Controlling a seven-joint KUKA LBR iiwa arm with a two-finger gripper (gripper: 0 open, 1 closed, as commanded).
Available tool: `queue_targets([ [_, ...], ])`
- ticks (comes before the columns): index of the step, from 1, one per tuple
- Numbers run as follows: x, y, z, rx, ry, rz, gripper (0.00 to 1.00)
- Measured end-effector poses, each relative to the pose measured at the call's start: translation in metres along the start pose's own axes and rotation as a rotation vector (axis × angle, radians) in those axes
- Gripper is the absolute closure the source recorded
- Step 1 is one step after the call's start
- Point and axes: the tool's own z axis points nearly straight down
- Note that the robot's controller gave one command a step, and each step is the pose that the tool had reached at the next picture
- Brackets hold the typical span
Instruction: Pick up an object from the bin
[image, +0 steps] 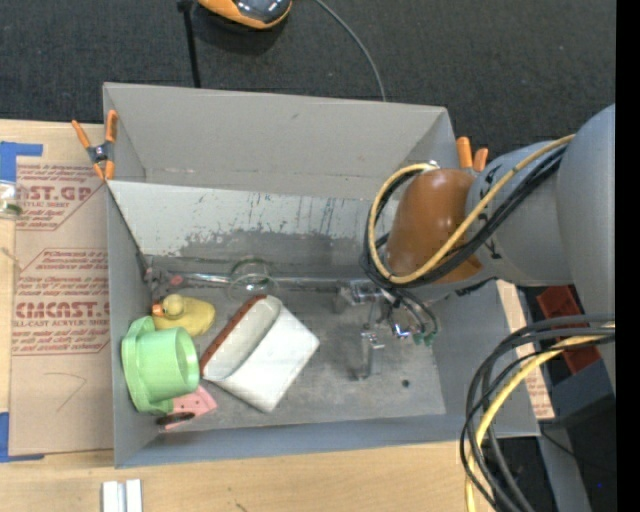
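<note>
Dark speckled carpet floor (520, 50) across the top; pale wood tabletop (300, 485) along the bottom edge; lighting even.

You see a green cup (158, 366), a yellow duck (183, 314), a white block (268, 358) edged reddish brown, a pink piece (192, 405), and a grey bin (280, 140).

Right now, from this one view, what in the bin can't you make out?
1. Camera view: the pink thing is mostly tucked under the green cup; kind unclear.
2. The yellow toy: its near side is hidden by the green cup.
3. The clear thing by the back wall is see-through against the grey floor; outline unclear.
4. The bin: its right back corner is covered by the arm's orange cover.
</note>
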Motion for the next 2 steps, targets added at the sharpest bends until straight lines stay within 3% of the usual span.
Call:
queue_targets([
  [1, -0.008, 0.019, -0.021, -0.006, 0.007, -0.126, 0.00],
  [2, -0.019, 0.051, -0.022, -0.001, -0.001, -0.211, 0.00],
])
